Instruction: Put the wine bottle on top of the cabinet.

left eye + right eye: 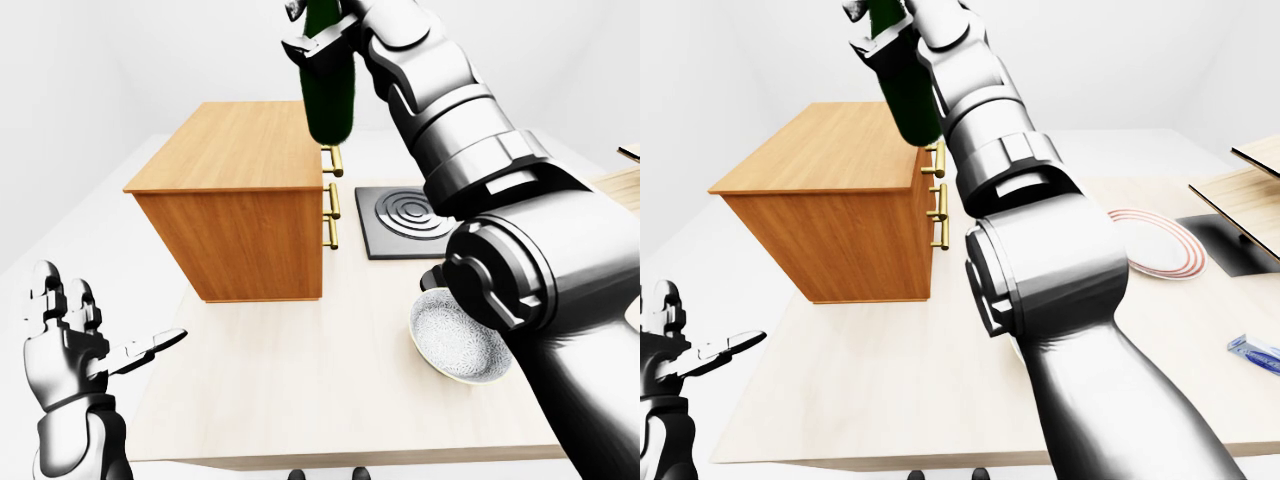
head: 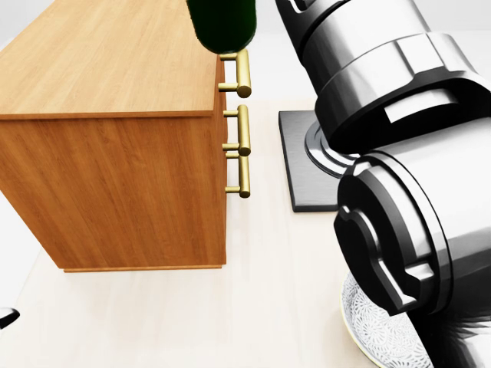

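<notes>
The dark green wine bottle (image 1: 328,92) hangs upright in the air, with my right hand (image 1: 312,42) shut round its upper part at the top of the left-eye view. Its base (image 2: 222,23) hovers over the right edge of the wooden cabinet (image 1: 235,160), just above the brass drawer handles (image 2: 242,73), clear of the cabinet top. The bottle's neck is cut off by the picture's top edge. My left hand (image 1: 85,345) is at the lower left, open with fingers spread, holding nothing and far from the cabinet.
The cabinet stands on a pale table (image 1: 300,400). Right of it lie a black hob plate (image 1: 400,222) and a patterned bowl (image 1: 458,342). A red-rimmed plate (image 1: 1162,245), wooden boards (image 1: 1252,185) and a blue item (image 1: 1255,350) sit farther right. My right arm fills the head view's right side.
</notes>
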### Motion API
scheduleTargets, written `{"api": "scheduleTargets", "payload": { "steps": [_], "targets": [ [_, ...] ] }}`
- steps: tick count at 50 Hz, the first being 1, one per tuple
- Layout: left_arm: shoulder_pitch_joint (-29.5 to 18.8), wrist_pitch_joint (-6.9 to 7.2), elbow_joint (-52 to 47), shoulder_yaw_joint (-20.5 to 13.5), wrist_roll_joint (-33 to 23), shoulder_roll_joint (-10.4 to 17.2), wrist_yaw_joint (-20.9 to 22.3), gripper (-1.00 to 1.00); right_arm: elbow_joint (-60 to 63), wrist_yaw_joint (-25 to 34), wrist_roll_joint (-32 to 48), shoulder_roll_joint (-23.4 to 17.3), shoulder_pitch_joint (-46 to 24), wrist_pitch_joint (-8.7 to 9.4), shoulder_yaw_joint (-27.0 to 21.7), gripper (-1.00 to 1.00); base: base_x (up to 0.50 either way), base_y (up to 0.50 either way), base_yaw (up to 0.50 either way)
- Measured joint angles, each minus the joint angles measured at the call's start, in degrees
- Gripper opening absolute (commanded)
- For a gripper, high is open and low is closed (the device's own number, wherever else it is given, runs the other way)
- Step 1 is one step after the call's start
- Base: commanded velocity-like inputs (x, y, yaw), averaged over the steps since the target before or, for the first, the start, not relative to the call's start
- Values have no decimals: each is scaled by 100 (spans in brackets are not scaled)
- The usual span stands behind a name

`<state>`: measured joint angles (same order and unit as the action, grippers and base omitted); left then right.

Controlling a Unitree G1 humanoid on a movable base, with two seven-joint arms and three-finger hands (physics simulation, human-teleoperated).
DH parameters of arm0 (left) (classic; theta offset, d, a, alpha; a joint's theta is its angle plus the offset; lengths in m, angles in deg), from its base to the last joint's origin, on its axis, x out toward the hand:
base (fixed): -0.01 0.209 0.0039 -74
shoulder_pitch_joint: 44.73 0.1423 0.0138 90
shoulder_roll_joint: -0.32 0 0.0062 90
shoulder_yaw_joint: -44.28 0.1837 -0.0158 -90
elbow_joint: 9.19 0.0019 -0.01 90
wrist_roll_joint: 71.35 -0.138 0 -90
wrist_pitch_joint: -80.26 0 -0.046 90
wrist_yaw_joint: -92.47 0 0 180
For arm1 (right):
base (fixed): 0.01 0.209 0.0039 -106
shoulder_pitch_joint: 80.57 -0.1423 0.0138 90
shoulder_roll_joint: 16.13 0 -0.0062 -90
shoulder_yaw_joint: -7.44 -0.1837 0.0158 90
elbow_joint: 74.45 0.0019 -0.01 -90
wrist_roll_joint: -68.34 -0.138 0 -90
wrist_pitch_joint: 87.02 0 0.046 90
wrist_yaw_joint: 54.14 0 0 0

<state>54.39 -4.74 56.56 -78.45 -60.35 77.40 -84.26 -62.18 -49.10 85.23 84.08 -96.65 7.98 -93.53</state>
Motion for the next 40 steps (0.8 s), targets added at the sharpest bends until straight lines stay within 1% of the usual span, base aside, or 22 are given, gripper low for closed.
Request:
{"api": "scheduleTargets", "payload": {
  "steps": [17,40],
  "targets": [
    [-5,0,28,1,10,12,-4,100,7,-30,-380,-11,-75,0,-88,-93,0,0,0],
    [12,0,13,-16,22,7,11,100,32,127,-741,151,-104,0,-54,-93,0,0,0]
  ]
}}
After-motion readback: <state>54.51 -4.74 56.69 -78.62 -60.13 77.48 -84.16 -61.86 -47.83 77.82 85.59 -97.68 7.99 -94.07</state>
